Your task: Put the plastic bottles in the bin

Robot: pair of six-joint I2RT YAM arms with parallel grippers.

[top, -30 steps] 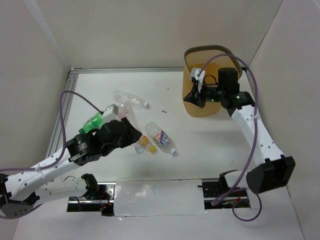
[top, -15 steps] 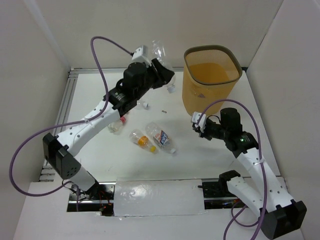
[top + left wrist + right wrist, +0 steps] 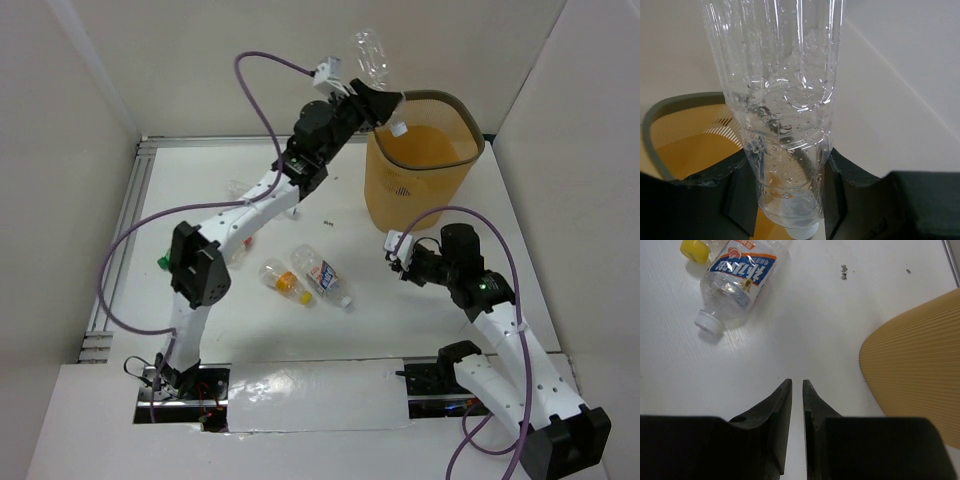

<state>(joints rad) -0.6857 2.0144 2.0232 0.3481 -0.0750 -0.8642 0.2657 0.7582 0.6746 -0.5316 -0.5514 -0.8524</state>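
Note:
My left gripper (image 3: 377,100) is shut on a clear plastic bottle (image 3: 369,54) and holds it high at the left rim of the yellow-orange mesh bin (image 3: 440,97). In the left wrist view the bottle (image 3: 780,100) stands cap-down between the fingers (image 3: 737,195), with the bin's rim (image 3: 670,105) behind it. My right gripper (image 3: 396,256) is slightly open and empty, low over the table in front of the bin. A blue-label bottle (image 3: 323,275) and an orange-cap bottle (image 3: 283,280) lie left of it. The blue-label bottle also shows in the right wrist view (image 3: 737,275).
A green bottle (image 3: 163,262) and a clear bottle (image 3: 238,190) lie partly hidden by the left arm. The bin's wall (image 3: 915,365) is close behind my right gripper (image 3: 797,385). White walls enclose the table.
My left arm has lifted the clear bottle off the table and swung it right, up to the bin's rim. My right arm has drawn back from the bin down towards the table.

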